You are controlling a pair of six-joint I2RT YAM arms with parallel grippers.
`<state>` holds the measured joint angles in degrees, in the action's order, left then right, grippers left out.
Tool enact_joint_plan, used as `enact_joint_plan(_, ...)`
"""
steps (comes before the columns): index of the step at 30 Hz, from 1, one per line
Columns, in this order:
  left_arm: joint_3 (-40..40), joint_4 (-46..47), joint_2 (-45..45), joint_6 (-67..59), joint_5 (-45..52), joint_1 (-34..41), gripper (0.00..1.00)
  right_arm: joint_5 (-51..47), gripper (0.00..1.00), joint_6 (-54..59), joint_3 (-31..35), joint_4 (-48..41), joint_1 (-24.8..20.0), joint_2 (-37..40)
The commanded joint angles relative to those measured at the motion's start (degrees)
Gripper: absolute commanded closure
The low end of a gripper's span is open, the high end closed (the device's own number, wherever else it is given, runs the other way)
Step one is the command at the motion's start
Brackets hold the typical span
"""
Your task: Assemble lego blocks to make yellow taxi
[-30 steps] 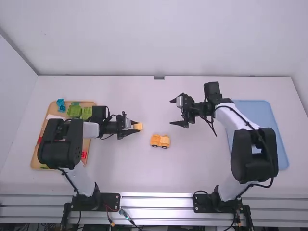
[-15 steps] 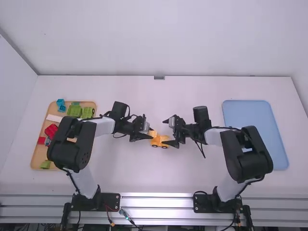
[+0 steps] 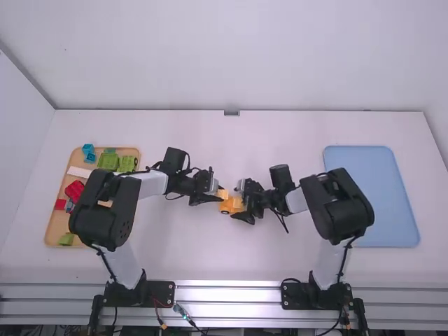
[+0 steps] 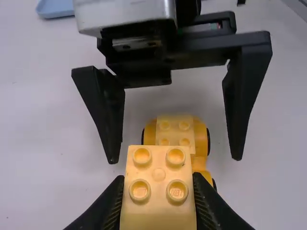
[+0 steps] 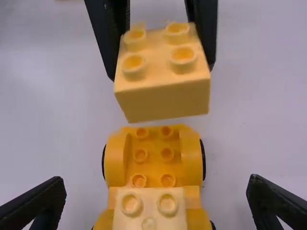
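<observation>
Apparently mid-mounting, pinches a yellow block (image 5: 163, 100) in the left pincer (image 4: 158, 184) near the bare-studded end of the wheeled base (image 5: 153, 167) on the tabletop (image 3: 175, 245), holds the right pincer (image 5: 157, 184) spread, and next needs alignment before pressing.

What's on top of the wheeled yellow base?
A pale yellow block toward one end; six bare studs at the other. The base directly beneath that block is covered, can't be seen.
</observation>
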<state>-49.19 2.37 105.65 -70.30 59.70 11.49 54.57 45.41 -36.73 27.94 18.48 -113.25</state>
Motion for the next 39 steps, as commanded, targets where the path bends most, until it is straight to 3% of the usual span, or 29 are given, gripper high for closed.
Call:
enact_joint_plan(1,-0.24,0.7,0.57,0.07,1.29,0.2,0.98,-4.52,0.01,-2.21,2.45,1.57,0.48,-0.46)
enact_joint_plan(9,2.32,-1.88,0.61,0.44,0.72,3.02,0.98,-4.39,0.12,-5.7,8.17,15.41,-0.11,-0.46)
enact_joint_plan(15,3.15,-7.13,2.49,4.83,0.26,4.24,0.98,-1.57,0.14,-2.97,7.69,14.36,-0.11,-0.81)
enact_joint_plan(24,3.15,-8.26,4.96,6.47,0.26,3.78,0.98,5.35,0.23,-3.17,1.22,14.23,-0.7,-9.11)
enact_joint_plan(27,3.15,-9.14,4.96,6.47,0.24,3.48,0.98,9.07,0.37,-2.25,0.59,14.32,-2.12,-9.75)
enact_joint_plan(36,2.97,-9.57,5.29,7.93,-1.95,4.96,0.98,8.04,0.6,-1.44,0.66,13.7,-1.62,-9.75)
enact_joint_plan(39,2.97,-10.4,5.62,7.98,-1.75,5.01,0.98,8.02,0.63,-0.57,0.79,13.55,-0.85,-9.75)
